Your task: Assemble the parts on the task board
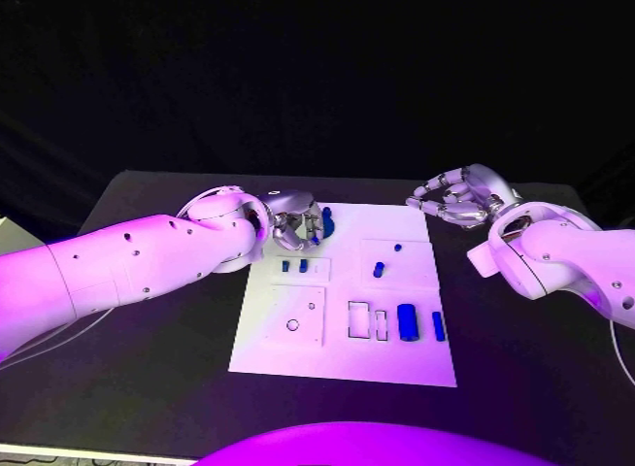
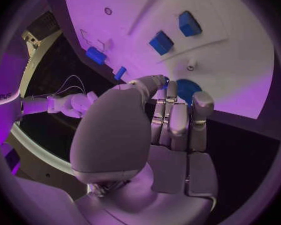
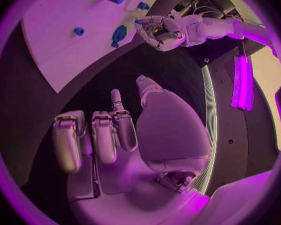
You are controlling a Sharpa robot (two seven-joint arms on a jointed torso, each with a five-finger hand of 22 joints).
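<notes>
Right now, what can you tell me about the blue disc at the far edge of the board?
The blue disc looks like smooth plastic, round and flat. It sits on the white task board near its far edge, left of the middle. The left hand is right at it, fingers curled over its near side and hiding part of it; whether they grip it or only touch it cannot be told.

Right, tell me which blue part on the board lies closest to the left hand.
The round blue disc at the task board's far edge, right at the left hand's fingertips. The other blue parts lie nearer the robot, apart from that hand.
</notes>
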